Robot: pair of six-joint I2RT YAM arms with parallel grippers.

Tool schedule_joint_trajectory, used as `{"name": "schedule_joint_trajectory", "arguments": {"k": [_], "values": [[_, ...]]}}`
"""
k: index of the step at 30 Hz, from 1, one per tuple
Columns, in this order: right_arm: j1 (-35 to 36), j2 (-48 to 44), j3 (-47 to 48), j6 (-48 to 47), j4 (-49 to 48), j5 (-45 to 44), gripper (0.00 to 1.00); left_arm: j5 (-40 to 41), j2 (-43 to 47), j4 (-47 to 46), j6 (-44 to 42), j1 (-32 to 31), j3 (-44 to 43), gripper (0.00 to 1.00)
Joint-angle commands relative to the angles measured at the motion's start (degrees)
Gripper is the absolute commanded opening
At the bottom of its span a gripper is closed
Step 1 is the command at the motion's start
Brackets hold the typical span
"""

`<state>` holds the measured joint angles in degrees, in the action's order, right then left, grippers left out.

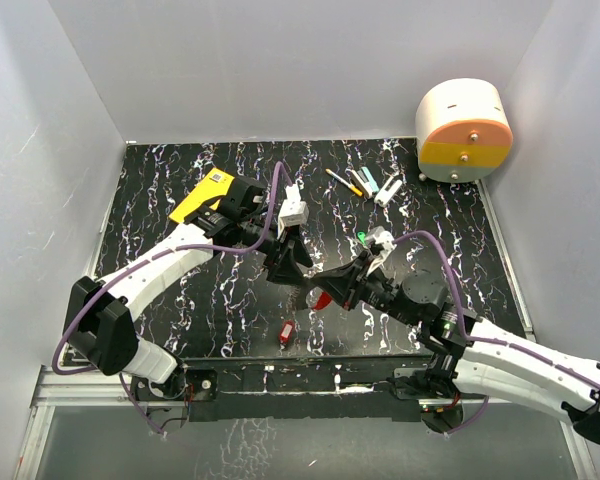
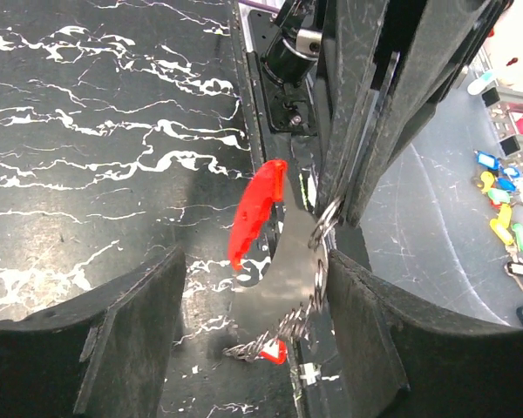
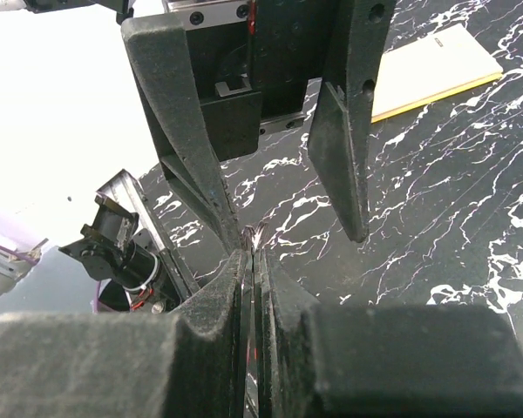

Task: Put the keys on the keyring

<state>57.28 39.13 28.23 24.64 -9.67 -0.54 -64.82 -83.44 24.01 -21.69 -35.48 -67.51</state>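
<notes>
The right pincer point(image 3: 251, 261), raised just beyond a loose red key point(image 1: 288, 331) lying on the tabletop point(image 1: 230, 320), is clamped on the keyring point(image 2: 325, 228), so a red-headed key point(image 2: 258, 209) dangles within reach. The left pincer point(image 2: 254, 261) gapes around it, probably to steady it. The black, white-veined surface runs back to plain white walls point(image 1: 280, 60).

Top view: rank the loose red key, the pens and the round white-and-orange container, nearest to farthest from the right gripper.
From the right gripper:
1. red key, loose, toward the near edge.
2. pens, toward the far edge.
3. round container, far right corner.
</notes>
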Motion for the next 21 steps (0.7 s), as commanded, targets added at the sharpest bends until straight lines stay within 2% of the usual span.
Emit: {"name": "schedule_joint_trajectory", "arguments": {"k": [1, 16, 21], "values": [[2.14, 0.92, 0.47, -1.55, -7.99, -2.86, 0.08, -4.16, 1.92, -1.75, 2.42, -0.02, -1.59, 0.63], [7.42, -0.70, -1.41, -3.50, -11.46, -11.15, 0.08, -9.20, 2.67, -2.03, 3.62, -0.02, -1.05, 0.54], [7.89, -0.47, -1.41, -3.88, -12.09, -11.96, 0.08, -10.84, 2.49, -2.53, 3.72, -0.02, -0.88, 0.43]]}}
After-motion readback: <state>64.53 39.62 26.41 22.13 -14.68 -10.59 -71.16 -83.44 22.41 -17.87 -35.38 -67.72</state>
